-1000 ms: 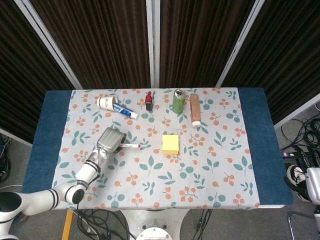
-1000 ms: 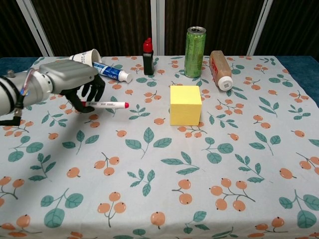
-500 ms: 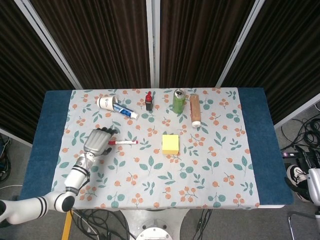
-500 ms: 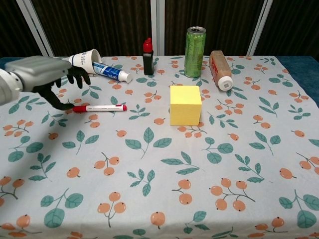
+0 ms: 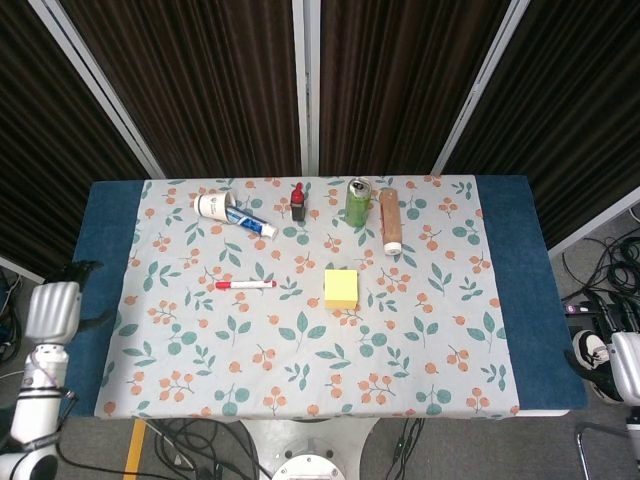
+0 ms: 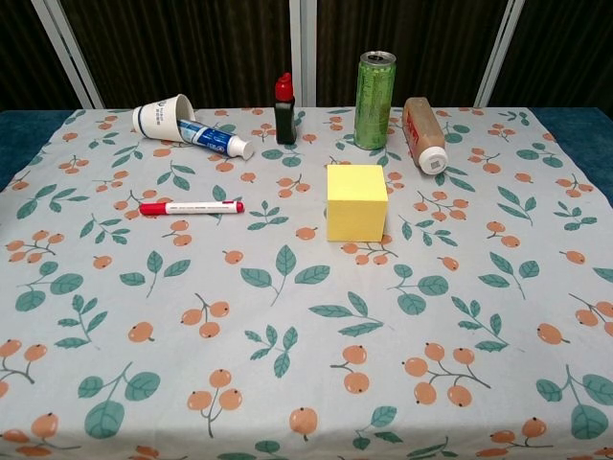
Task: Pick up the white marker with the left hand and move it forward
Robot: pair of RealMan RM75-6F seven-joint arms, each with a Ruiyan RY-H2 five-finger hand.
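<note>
You have a yellow block [image 6: 356, 201] mid-counter; far behind it stand a green can [image 6: 374, 86] and black bottle [image 6: 284, 103]; a tipped paper cup [image 6: 161, 117] holds toothpaste [image 6: 215, 140], far left.

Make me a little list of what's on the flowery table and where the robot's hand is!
marker: white marker with red ends, lying flat on the tablecloth, nothing touching it
left hand: left hand off the table's left edge, holding nothing
right hand: off the table's right side
cup: paper cup on its side, toothpaste tube poking out of its mouth
block: yellow block near the middle
can: green can standing at the back
bottles: small dark bottle upright; brown bottle lying down
</note>
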